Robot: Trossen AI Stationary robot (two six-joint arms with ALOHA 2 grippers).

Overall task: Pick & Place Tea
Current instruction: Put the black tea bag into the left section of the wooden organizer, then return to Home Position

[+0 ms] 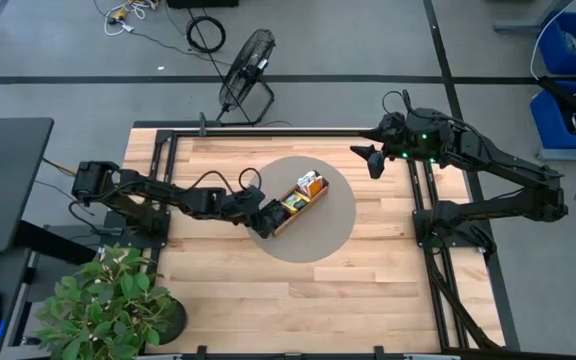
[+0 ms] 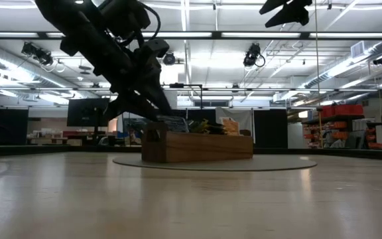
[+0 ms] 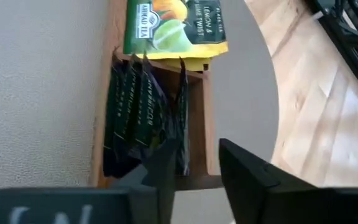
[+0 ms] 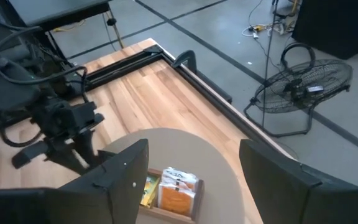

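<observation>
The tea sits in the brown wooden three-compartment tray (image 1: 299, 203), which lies on a round grey mat (image 1: 333, 235) near the middle of the wooden desk (image 1: 368, 300). Dark navy flat packets (image 3: 138, 112) stand on edge in the end compartment nearest the left arm, yellow-and-green lemon-lime packets (image 3: 174, 26) fill the middle one, and orange-and-white packets (image 4: 176, 193) the far one.

These paper sachets look very light, thin and floppy, probably slippery against each other. A pinch on one upright top edge, across its flat faces, seems the best hold.

The left hand (image 3: 194, 171) is at the navy end, fingers slightly apart, one finger (image 3: 161, 168) touching the packets and the other outside the tray wall. Nothing looks firmly clamped.

The right hand (image 4: 194, 177) hangs high over the desk's far right side, spread wide and empty.
</observation>
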